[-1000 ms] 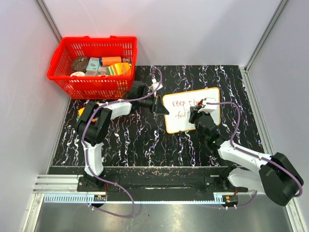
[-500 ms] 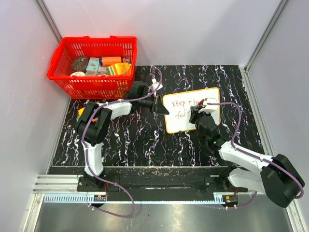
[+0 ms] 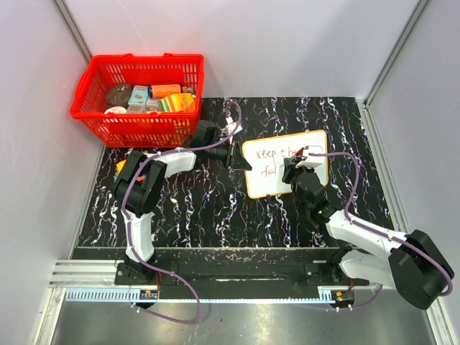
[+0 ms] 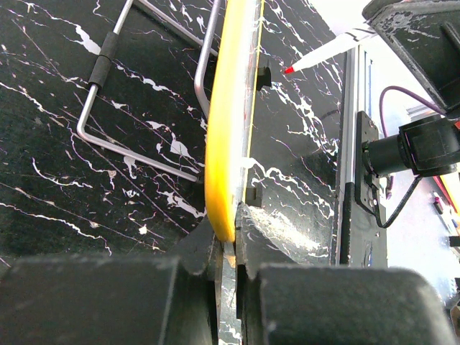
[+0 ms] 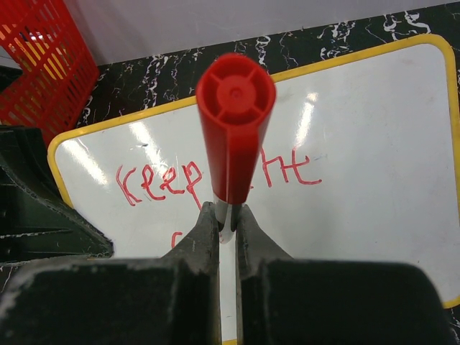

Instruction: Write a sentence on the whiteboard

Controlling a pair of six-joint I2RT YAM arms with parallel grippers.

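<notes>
Red ink already spells "keep the" on the upper line of the sentence [image 3: 268, 153], with the start of a second line, "fai", beneath it in my overhead view; the rest is hidden behind the right arm. On the right wrist camera the same writing [image 5: 154, 185] reads in red on the white surface, partly covered by the marker.

The whiteboard [image 3: 263, 185] stands propped up on the black marbled table [image 3: 201, 208], right of centre and well apart from the red basket [image 3: 136, 100] of packaged goods at the far left corner. Its yellow rim [image 4: 230, 129] runs edge-on up the left wrist picture.

My left gripper [image 3: 241, 162] is pinched on the board's left edge: in its own camera [image 4: 228, 248] the jaws are pressed onto the yellow rim. A bent metal wire frame [image 4: 129, 136] shows just beside that rim.

My right gripper [image 3: 291, 169] is in front of the middle of the board, jaws [image 5: 224, 219] clamped on a marker [image 5: 233, 129] whose red butt end faces the lens. From the left wrist I see its white barrel and red tip [image 4: 316, 56] close to the board's face; I cannot tell whether the tip touches.
</notes>
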